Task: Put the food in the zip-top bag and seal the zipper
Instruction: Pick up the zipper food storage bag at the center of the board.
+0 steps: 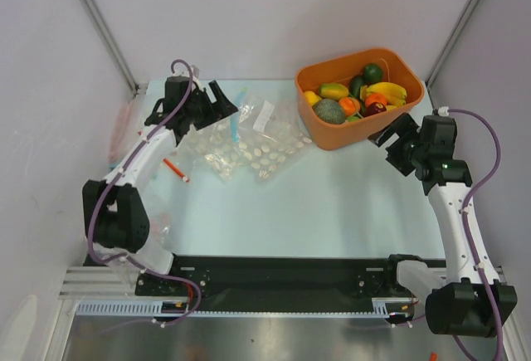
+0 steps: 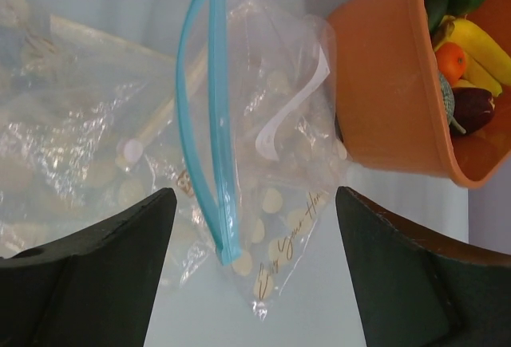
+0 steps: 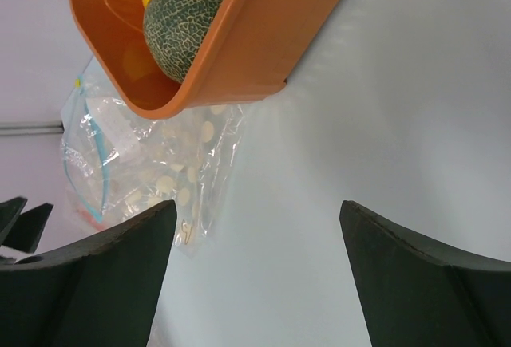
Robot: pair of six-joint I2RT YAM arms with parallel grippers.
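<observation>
Farthest left, a short red strip point(image 1: 176, 169) lies on the table point(image 1: 315, 203) just beside your left arm; it may belong to a bag, but the view is too poor to tell. Next come the clear dotted bags point(image 1: 222, 152), spread flat. The zip-top bag point(image 2: 279, 155) lies among them at the far middle of the table, its white label point(image 2: 291, 104) showing through the plastic. Its light-blue zipper point(image 2: 212, 108) runs away from the wrist camera. The two tracks stand apart over most of their length and meet at the near end.

To the right, touching the bags' edge, stands the orange tub point(image 1: 332, 141), and all the food point(image 1: 357, 95) you can see is in it. That is a lemon point(image 1: 311, 97), a mango point(image 1: 333, 90), a grey-green bumpy ball point(image 3: 177, 21), oranges point(image 1: 375, 100), bananas point(image 1: 388, 90) and an avocado point(image 1: 373, 72).

Your left arm reaches forward along the left side. The left gripper point(image 2: 255, 203) hangs over the zip-top bag with its fingers spread wide on either side of the zipper's near end, pinching nothing. Your right arm stretches up the right side. The right gripper point(image 3: 255, 207) is also spread wide and holds nothing, sitting near the tub's near wall above bare table.
</observation>
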